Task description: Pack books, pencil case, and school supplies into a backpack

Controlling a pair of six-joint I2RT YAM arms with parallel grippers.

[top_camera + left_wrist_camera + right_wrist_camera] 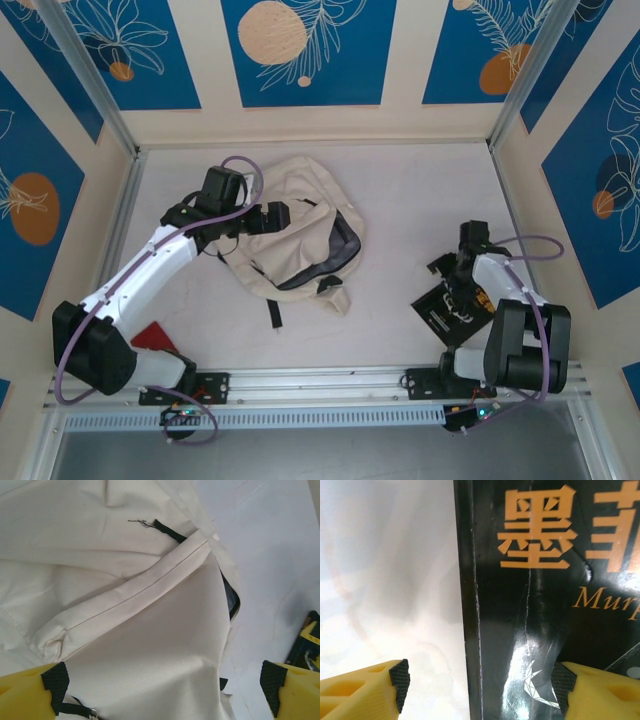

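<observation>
1. Leftward, the left gripper [164, 685] hovers over the large cream-white fabric backpack [300, 235]. Its fingers are spread fully and hold nothing, seemingly to find the black-zipped opening.
2. Mid-table, that backpack lies crumpled, its mouth barely gaping, so packing looks blocked for now.
3. Rightward, the right gripper [482, 682] straddles the spine edge of a glossy black paperback book with orange characters [530, 605]. Its jaws are wide and grip nothing, probably lining up a pinch.

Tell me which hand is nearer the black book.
Right. The right hand hangs directly over the black book, open and straddling one edge of it. The left hand is across the table, over the backpack.
</observation>
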